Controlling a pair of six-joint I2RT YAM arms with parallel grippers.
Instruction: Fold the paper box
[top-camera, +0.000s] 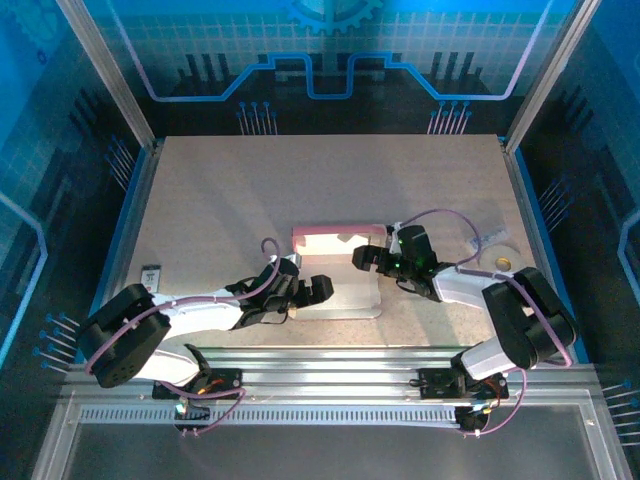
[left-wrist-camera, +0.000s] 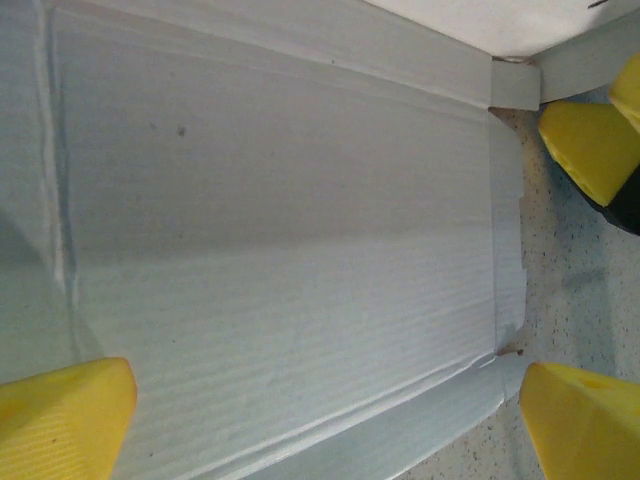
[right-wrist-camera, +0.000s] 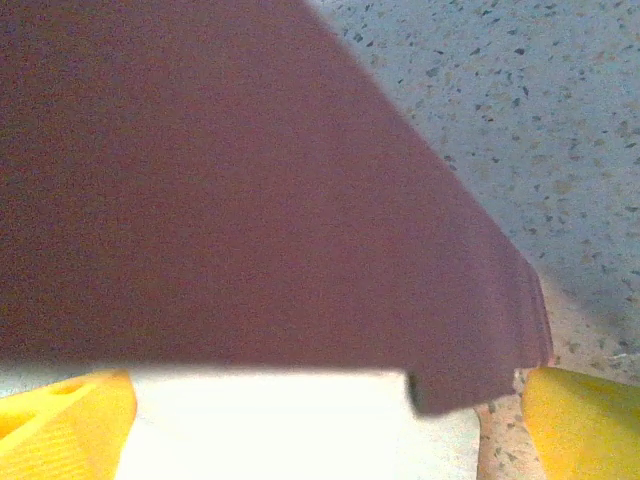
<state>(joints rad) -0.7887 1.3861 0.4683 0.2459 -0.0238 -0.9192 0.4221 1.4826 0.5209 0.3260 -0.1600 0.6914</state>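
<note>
Pink paper box (top-camera: 345, 296) lies flat, far flap upright, running left-right.

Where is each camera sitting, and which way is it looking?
Top camera: above and behind the arms, looking down at the table; both arms show, left gripper and right gripper at the paper box.
Left wrist camera: on the left wrist, looking down at the box's pale inside; its yellow fingertips show at the bottom corners.
Right wrist camera: on the right wrist, looking closely at the box's pink flap; its yellow fingertips show too.
Shared: both wrist cameras see the box and speckled table.
</note>
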